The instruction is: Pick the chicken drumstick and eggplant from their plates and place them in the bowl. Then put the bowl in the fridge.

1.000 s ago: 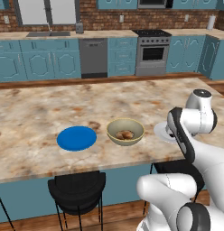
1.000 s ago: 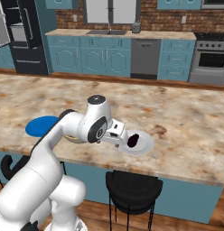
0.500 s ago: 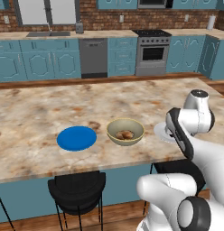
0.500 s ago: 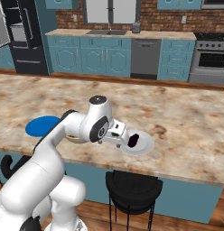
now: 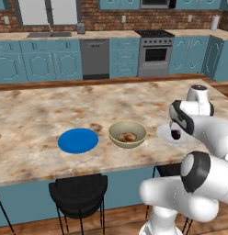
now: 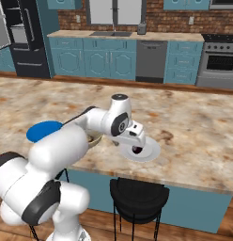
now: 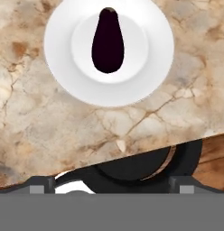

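Marble island counter (image 5: 51,110) spreads below me in the left base view: blue plate (image 5: 78,140) at nine o'clock of the bowl (image 5: 128,134), chicken drumstick (image 5: 128,137) inside it. Right base view: my gripper (image 6: 135,147) hangs over the white plate (image 6: 147,151), fingers spread wide, empty. Hand view: eggplant (image 7: 107,41) lies mid-plate, toward twelve o'clock.

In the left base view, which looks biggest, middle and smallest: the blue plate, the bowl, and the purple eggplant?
Largest to smallest as they look:
1. blue plate, slightly wider than the bowl
2. bowl, close to the plate in width, so this order is a near call
3. eggplant, much the smallest, partly hidden by the arm
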